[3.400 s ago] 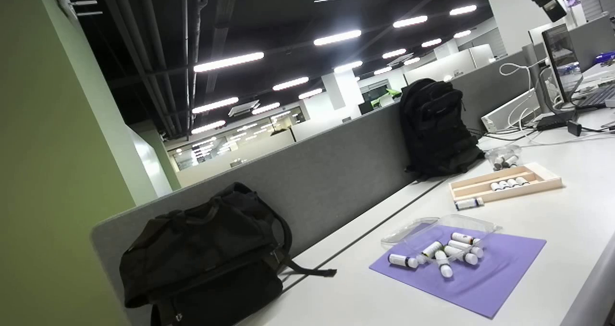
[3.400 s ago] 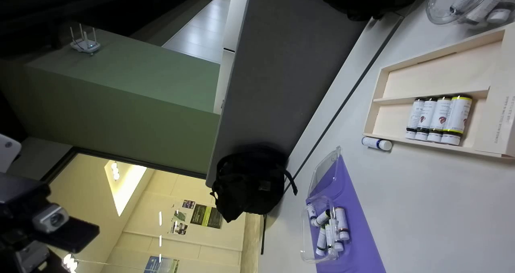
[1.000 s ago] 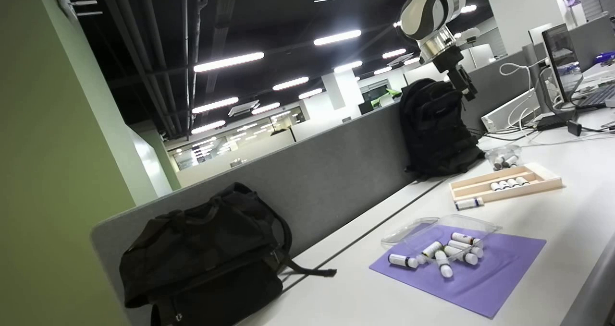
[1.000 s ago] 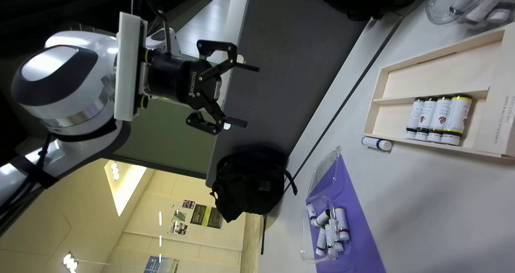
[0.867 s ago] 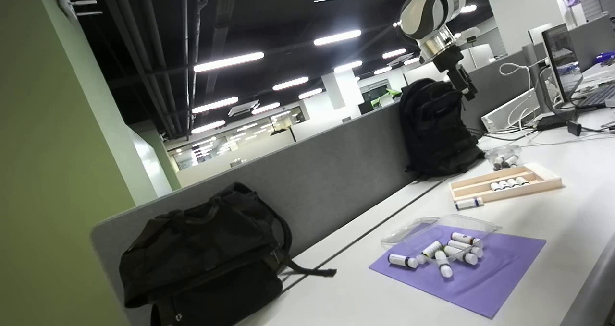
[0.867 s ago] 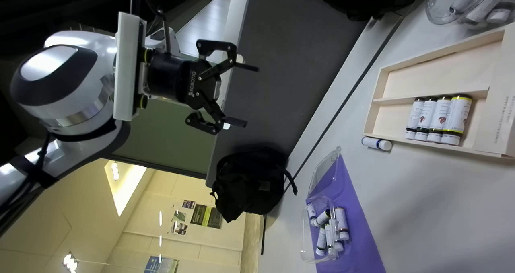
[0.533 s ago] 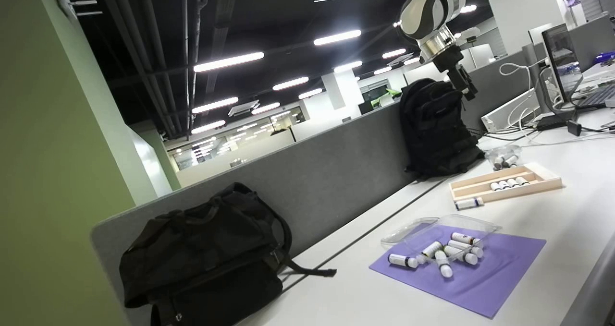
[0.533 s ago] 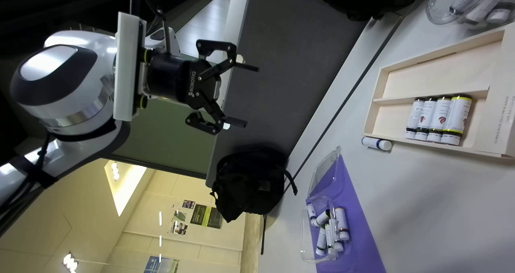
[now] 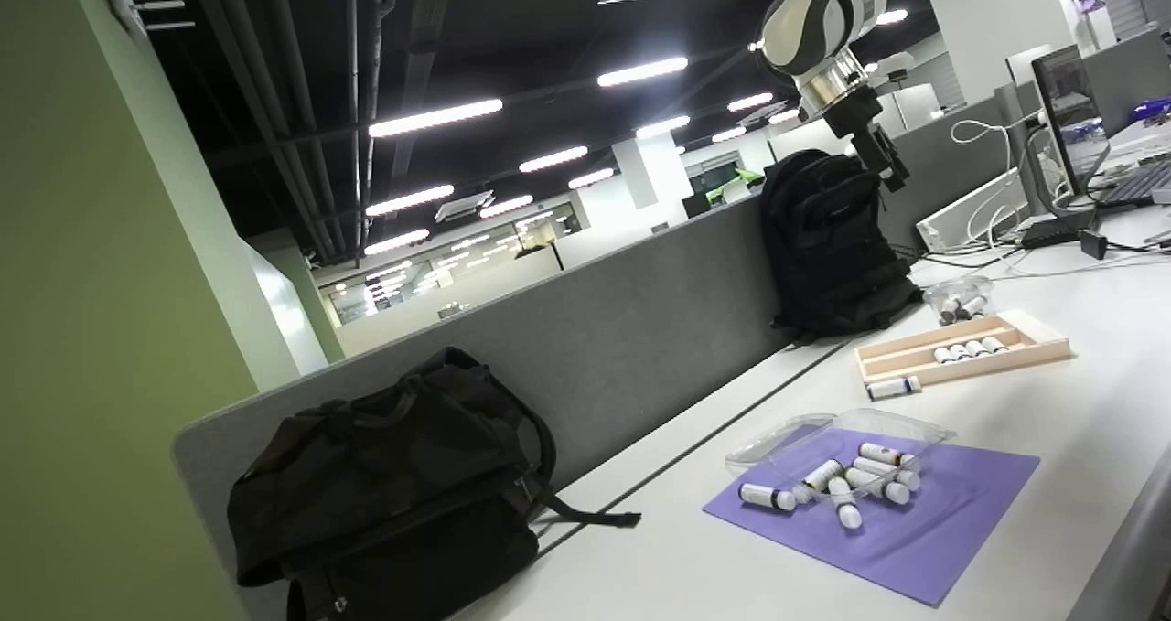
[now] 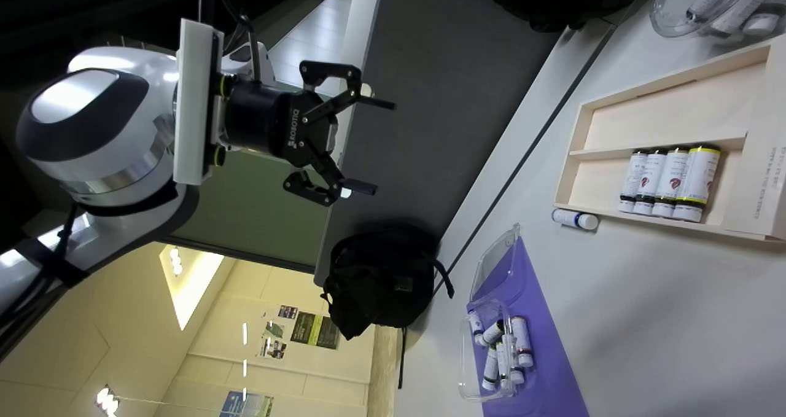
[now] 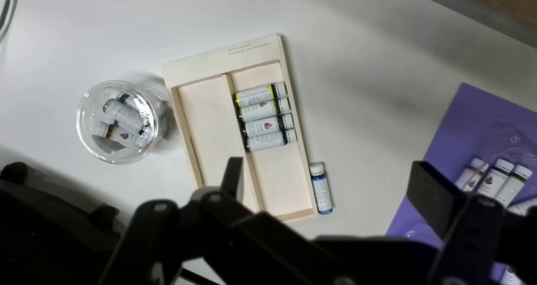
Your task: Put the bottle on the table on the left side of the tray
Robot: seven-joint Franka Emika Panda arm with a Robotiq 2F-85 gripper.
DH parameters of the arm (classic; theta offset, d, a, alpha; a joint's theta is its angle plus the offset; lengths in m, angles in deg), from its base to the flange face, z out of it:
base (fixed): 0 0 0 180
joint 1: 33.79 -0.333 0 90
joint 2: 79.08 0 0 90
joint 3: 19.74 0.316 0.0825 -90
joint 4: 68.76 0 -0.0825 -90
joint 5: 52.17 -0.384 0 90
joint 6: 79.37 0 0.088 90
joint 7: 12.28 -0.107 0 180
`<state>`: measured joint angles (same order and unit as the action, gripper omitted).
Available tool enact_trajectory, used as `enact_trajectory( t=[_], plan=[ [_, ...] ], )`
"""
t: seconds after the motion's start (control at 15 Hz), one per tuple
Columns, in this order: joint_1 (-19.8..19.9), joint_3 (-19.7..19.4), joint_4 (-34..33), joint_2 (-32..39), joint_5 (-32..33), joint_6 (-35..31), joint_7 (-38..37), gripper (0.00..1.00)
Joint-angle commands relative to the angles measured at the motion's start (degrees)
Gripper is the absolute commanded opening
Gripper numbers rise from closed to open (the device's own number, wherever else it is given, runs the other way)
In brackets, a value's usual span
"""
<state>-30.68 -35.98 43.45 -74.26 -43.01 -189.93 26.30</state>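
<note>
The bottle point(image 11: 322, 192), white-capped with a blue-edged label, lies on the pale table point(image 11: 361, 150) alongside the wooden tray's outer long wall; whether it touches is unclear. In both exterior views the same bottle point(image 9: 892, 388) point(image 10: 574, 218) lies by the tray point(image 9: 1047, 351) point(image 10: 675, 113). A divider splits the tray point(image 11: 205, 121) lengthwise, and several bottles point(image 11: 264, 121) fill part of one compartment; bare wood shows in the other. My gripper point(image 10: 385, 147) hangs high above the table, jaws wide apart with nothing between them. From the wrist, the gripper point(image 11: 328, 163) spans tray edge and bottle from above.
A purple mat point(image 9: 961, 520) carries a clear open box point(image 9: 901, 422) and several bottles. Beyond the tray stands a clear round tub point(image 11: 84, 125) holding bottles. Black backpacks point(image 9: 828, 246) point(image 9: 384, 475) lean on the grey partition point(image 9: 659, 301). A laptop point(image 9: 1070, 118) and cables lie farther along.
Since the oldest frames, the arm has swung down into fuller view over the table, its gripper open. Over the last second nothing has visibly moved; the bottles and tray are where they were.
</note>
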Motion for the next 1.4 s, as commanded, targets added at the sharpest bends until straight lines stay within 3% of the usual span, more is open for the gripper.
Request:
enact_trajectory(
  t=[0.0, 0.4, 0.73, 1.33],
  plan=[
    [2.86, 4.18, -0.53, 1.77, -1.23, -2.50, 1.06, 1.00],
    [4.22, 10.48, -1.42, 8.66, -10.76, -10.06, 14.14, 1.00],
    [5.85, 14.73, -4.64, 18.25, -16.24, -9.55, 23.83, 1.00],
    [7.53, 15.76, -11.97, 31.68, -13.85, -4.41, 22.38, 1.00]
  ],
)
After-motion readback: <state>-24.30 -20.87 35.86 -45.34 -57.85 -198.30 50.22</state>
